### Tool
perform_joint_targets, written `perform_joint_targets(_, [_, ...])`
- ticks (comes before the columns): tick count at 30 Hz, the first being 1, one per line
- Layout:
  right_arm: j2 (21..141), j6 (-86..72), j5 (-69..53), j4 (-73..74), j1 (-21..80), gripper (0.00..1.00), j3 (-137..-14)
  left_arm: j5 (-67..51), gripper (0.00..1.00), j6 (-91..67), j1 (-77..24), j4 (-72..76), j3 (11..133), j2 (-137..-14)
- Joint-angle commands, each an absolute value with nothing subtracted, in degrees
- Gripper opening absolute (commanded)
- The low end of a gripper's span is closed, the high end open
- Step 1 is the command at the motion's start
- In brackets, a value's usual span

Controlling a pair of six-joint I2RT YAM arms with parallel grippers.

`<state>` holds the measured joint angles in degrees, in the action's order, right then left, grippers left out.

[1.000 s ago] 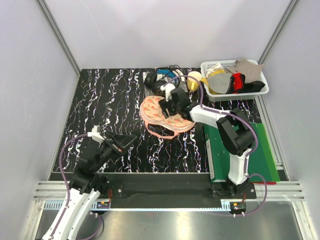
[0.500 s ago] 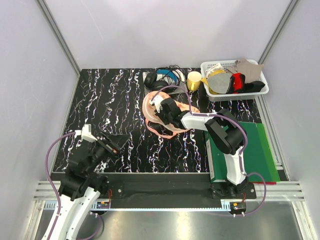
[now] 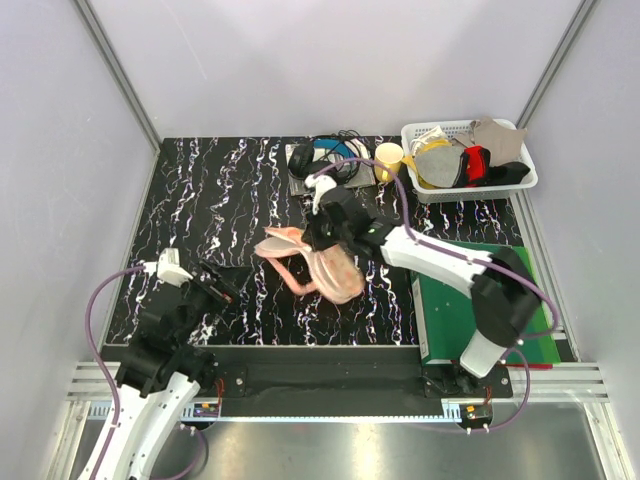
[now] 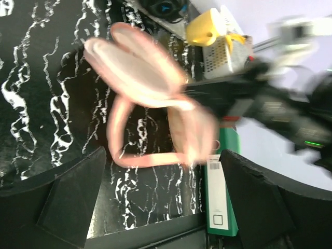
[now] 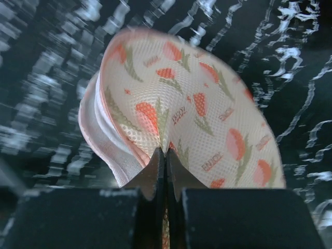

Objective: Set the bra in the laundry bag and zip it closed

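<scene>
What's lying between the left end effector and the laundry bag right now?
Nothing: top view shows bare tabletop from left end effector to laundry bag.

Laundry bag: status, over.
Right gripper shut on laundry bag edge. Left gripper open, empty. Bra in white basket, not yet bagged. Headphones, yellow cup beyond bag, apart.

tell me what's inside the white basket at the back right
The white basket holds the red bra, a beige cloth at its far side, a yellow item and something black. Whatever lies beneath this pile is covered.
</scene>
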<state>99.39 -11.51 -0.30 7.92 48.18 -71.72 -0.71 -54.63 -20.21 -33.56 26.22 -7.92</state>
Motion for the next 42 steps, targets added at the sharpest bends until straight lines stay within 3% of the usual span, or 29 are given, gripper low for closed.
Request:
perform_joint_targets(1, [93.6,-37.2,-9.2,5.8,47.9,0.00,-73.3,0.8,0.95,-54.2,-20.4,-32.6,27.7,-10.9])
perform_joint_targets(10, [97.8,-47.9,-13.5,-2.2,47.4,0.00,-70.6,-5.3,0.96,-55.7,-20.4,-31.1,25.9,-17.2])
perform_joint_targets(19, [98.7,-57.1,-14.1,-13.0,47.4,0.00,-62.7,-21.1,0.99,-59.9,-20.5,-13.6,18.9,-28.2])
perform_joint_targets(26, [99.1,-60.5,-15.3,-17.1,47.3,0.00,-61.1,-25.3,0.99,-60.3,-22.5,-2.0,17.1,-37.9])
perform_joint_targets(29, [99.1,-61.0,-15.5,-18.0,47.3,0.00,-60.5,-24.6,0.81,-62.1,-23.3,0.7,16.0,-39.1])
perform_joint_targets(30, [99.0,-61.0,-15.4,-18.3,47.3,0.00,-60.2,-22.3,0.67,-61.4,-23.2,0.2,16.1,-38.8])
perform_joint_targets(32, [98.0,-60.5,-15.0,-18.5,47.3,0.00,-58.9,-20.1,0.51,-60.7,-23.3,-3.4,16.5,-37.8])
perform_joint_targets(33, [97.7,-60.2,-14.9,-18.5,47.3,0.01,-58.4,-18.0,0.36,-60.2,-23.2,-4.6,16.7,-36.4])
perform_joint_targets(37, [95.2,-57.4,-14.9,-17.9,47.0,0.10,-56.0,-14.7,0.08,-58.5,-23.2,-10.3,16.8,-33.3])
perform_joint_targets(42, [93.1,-54.7,-15.7,-15.1,45.0,0.14,-54.8,-10.6,0.03,-57.2,-23.2,-14.2,17.2,-30.7])
